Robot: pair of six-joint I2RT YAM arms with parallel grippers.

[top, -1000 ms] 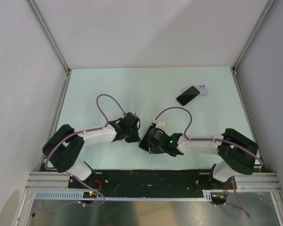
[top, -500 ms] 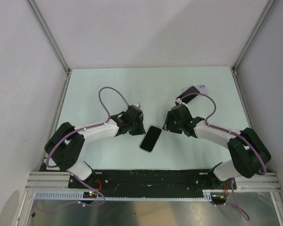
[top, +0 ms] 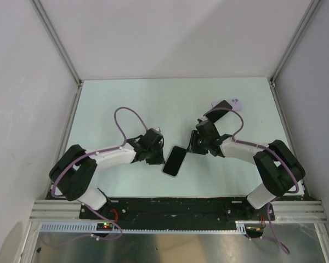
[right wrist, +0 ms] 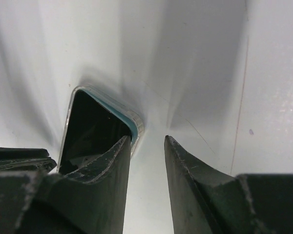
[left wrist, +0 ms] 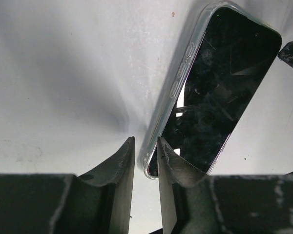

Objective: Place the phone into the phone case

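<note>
Low centre of the overhead view: left gripper (top: 162, 155) and right gripper (top: 191, 148) flanking a black phone (top: 175, 160) in a clear case (left wrist: 178, 80), flat and screen-up on the pale table (top: 126, 104). In the left wrist view, fingers (left wrist: 119, 165) a narrow slit apart and holding nothing, just beside the case's bottom corner; in the right wrist view, fingers (right wrist: 185, 165) likewise slightly apart and empty, one overlapping the case's other end. Farther off, upper right: a second dark phone (top: 218, 111) resting partly on a lilac slab (top: 237, 104), phone or case unclear.
</note>
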